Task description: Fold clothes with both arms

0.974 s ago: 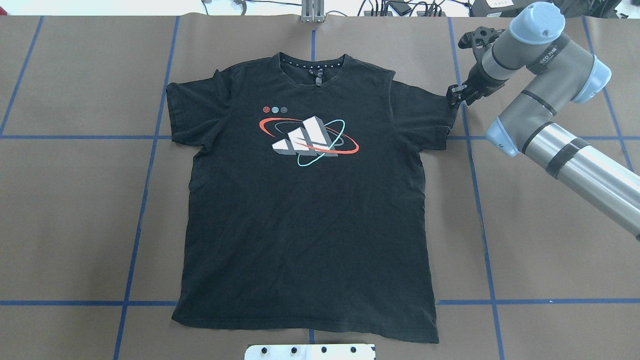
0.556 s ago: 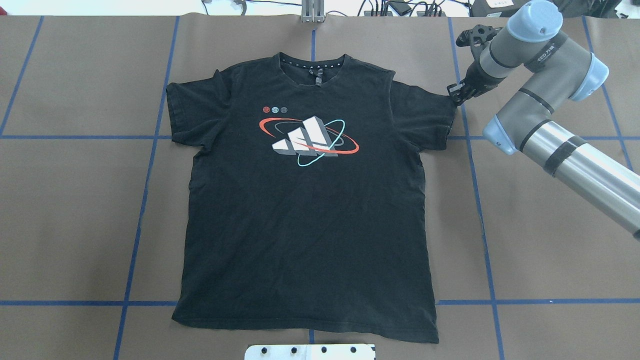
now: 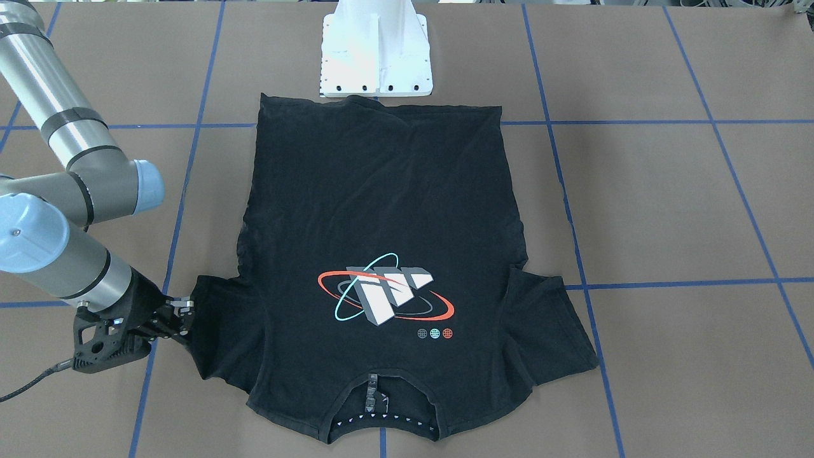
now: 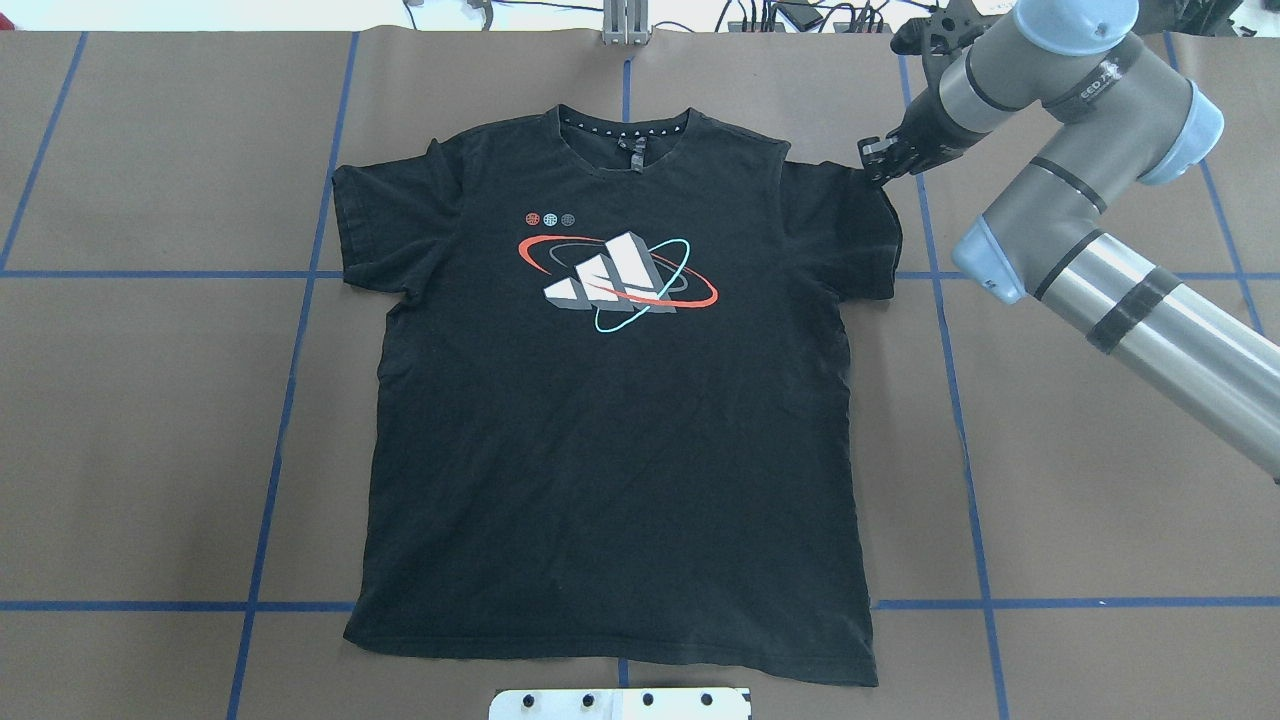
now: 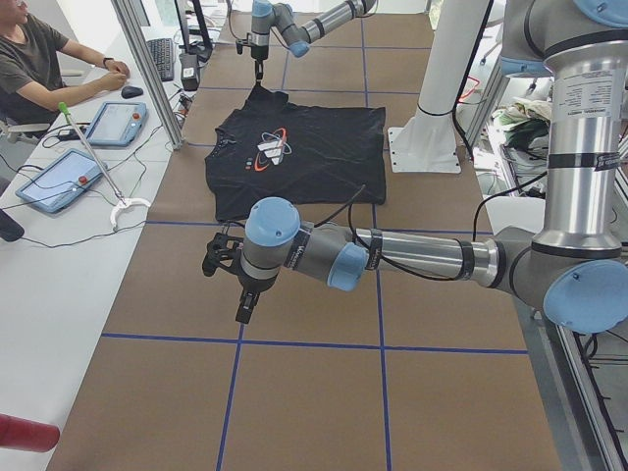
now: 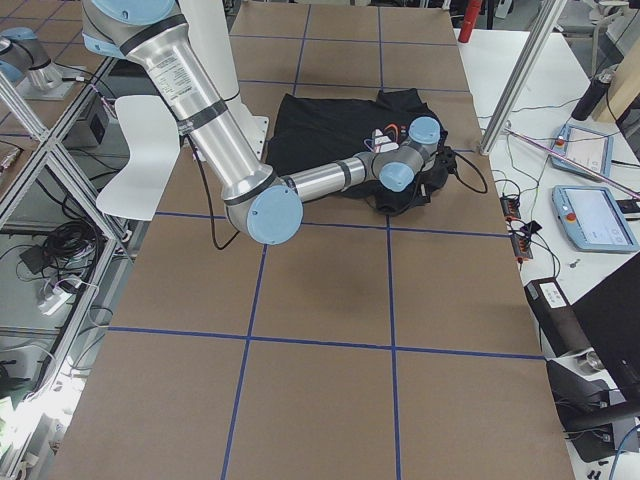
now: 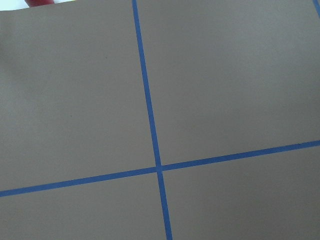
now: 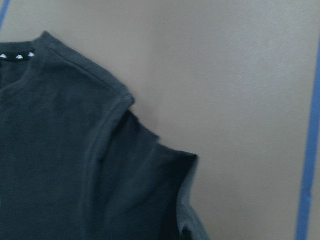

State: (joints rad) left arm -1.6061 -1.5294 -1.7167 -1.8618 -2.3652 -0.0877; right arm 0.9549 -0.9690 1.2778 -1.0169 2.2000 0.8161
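On the brown table [image 4: 1100, 520] the black t-shirt [image 4: 610, 470] lies flat, picture side up. The right gripper [image 4: 879, 162] is at the top corner of the sleeve [image 4: 845, 235]. It looks pinched shut on the sleeve's edge, and the cloth there is pulled up a little off the table.

I think the step is to fold this sleeve over onto the body of the shirt. To do it well, the arm should lift just enough so the sleeve clears the table, then carry it across toward the picture [image 4: 618, 278] and lay it down flat. Go slow, so the shirt does not slide or bunch up.

The left gripper [image 5: 245, 304] hangs over the table, well away from the shirt. It shows only in the side view, so I cannot tell if it is open or closed. Its own camera sees only table and blue tape lines [image 7: 150, 115]. The right wrist camera is blurry and does not show the gripper at all, so how much cloth it holds is hard to say.
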